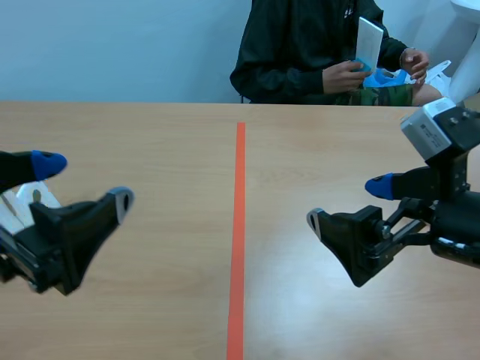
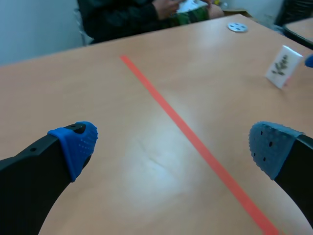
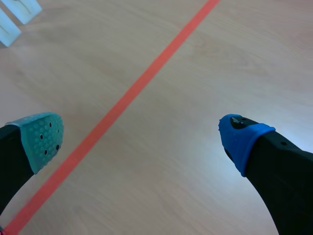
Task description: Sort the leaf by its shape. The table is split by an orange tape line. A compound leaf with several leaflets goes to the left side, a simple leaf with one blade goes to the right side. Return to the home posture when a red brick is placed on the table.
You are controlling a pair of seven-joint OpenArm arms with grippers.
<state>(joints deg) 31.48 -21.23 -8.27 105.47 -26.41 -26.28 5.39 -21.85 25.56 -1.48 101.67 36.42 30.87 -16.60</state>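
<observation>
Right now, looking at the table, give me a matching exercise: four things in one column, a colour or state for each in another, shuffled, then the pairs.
1 left gripper
2 tape line
3 leaf card
4 person's hand

A orange
B holding a white card
C open
D standing upright

Pairs: 1-C, 2-A, 3-D, 4-B

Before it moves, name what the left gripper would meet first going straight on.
Probably the bare table near the orange tape line; nothing stands ahead of the left gripper. The leaf card is off to one side.
</observation>
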